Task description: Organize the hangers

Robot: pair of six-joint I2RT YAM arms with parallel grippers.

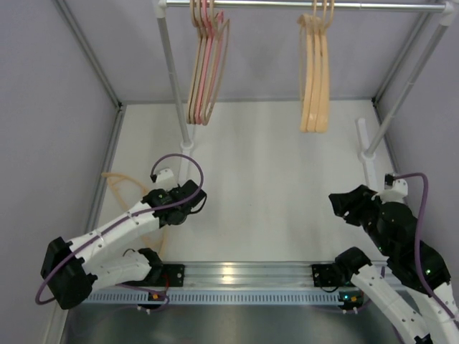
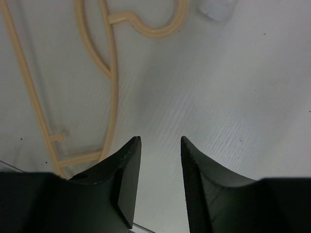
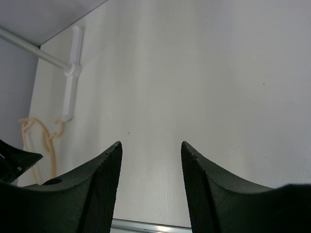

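From above, the left gripper (image 1: 195,197) hung low over the table (image 1: 272,165), jaws apart with nothing between them. One loose hanger (image 1: 118,180) lay flat on the table off to its side, partly hidden under that arm. The right gripper (image 1: 338,204) was likewise parted and empty, with bare table around it. Far ahead of both, on the rail (image 1: 287,6), a beige-and-pink bunch (image 1: 206,72) hung beyond the left tool and a peach bunch (image 1: 315,79) hung further right.

Through the left wrist camera, the left gripper (image 2: 160,141) showed bare table in the gap between its jaws. The loose hanger (image 2: 155,33) lay ahead and to the left, its hook furthest out and its lower bar running down past the left finger. Whether it touched the finger I couldn't tell. A white pole foot (image 2: 216,8) sat ahead and slightly right.

Through the right wrist camera, the right gripper (image 3: 151,144) was open over empty table. The loose hanger (image 3: 47,143) lay well off to its left, near the pole foot (image 3: 70,92).

To my eye, the step in hand was picking up that last hanger. The next move called for the left tool to shift leftward, straddle one thin strand and close, then lift it towards the rail.
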